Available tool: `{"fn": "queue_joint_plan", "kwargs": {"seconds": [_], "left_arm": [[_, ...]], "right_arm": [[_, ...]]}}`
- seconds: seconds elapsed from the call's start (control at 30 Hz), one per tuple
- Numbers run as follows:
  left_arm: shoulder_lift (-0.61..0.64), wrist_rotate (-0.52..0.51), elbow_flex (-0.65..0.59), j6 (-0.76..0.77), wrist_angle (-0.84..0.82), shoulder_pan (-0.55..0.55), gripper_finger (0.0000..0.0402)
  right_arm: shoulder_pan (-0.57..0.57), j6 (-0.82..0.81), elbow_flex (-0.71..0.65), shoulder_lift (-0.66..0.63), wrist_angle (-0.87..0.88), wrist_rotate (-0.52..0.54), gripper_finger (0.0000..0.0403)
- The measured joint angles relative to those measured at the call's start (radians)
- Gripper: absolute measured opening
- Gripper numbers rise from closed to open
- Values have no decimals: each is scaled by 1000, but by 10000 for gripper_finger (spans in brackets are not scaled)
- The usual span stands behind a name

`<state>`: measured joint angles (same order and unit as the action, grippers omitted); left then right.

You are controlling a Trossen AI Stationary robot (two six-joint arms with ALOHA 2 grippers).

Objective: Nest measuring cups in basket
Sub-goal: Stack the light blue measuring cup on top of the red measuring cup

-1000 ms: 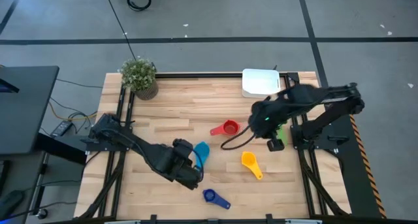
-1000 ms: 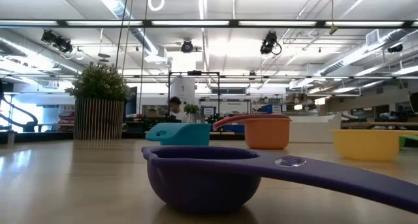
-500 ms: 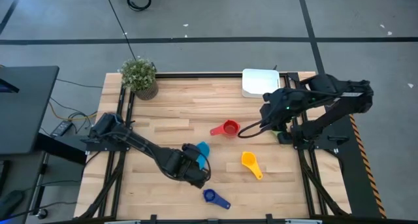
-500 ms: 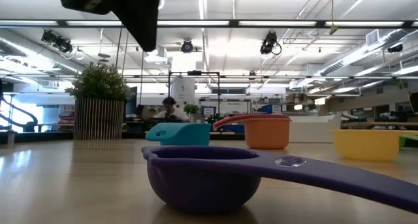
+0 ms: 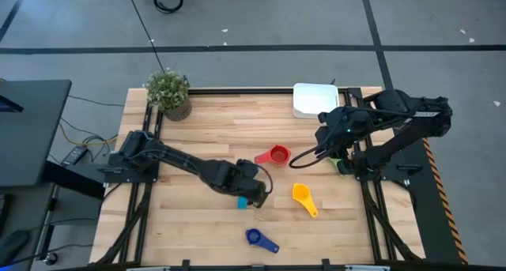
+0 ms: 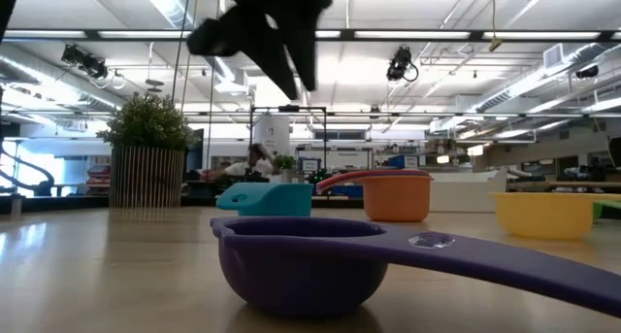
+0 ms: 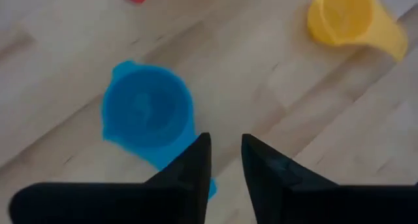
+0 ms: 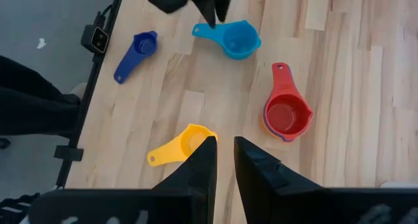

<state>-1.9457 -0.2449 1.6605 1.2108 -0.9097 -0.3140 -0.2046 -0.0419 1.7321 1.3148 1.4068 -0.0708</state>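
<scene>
Wood-plank table (image 5: pixel 205 133); potted plant (image 5: pixel 168 92) corner; grey floor (image 5: pixel 261 18) around.

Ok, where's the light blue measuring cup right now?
In the high view the light blue cup lies on the table, mostly hidden under the left gripper, with the red cup and yellow cup nearby on the right.

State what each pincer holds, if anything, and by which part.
Nothing is held. The left pincer hangs empty above the light blue cup; the right pincer is empty above the table.
</scene>
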Motion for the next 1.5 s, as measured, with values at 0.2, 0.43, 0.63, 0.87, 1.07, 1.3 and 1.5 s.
{"fn": "queue_joint_plan", "kwargs": {"seconds": [0.2,0.43,0.63,0.87,1.07,1.3,1.5], "left_arm": [[-27,7,0,-2,-27,47,118],[-76,48,1,-10,13,60,119],[-127,47,1,-27,28,57,119],[-199,48,0,-55,45,57,119],[-248,57,0,-102,44,58,113],[-234,73,1,-178,-14,59,17],[-206,128,95,-359,-148,77,14]], "right_arm": [[0,1,0,0,6,0,59],[0,0,0,1,11,0,59],[0,0,0,1,12,0,59],[0,0,0,0,11,-1,59],[0,0,0,0,9,-1,59],[0,0,0,0,9,-1,59],[0,0,0,0,4,10,59]]}}
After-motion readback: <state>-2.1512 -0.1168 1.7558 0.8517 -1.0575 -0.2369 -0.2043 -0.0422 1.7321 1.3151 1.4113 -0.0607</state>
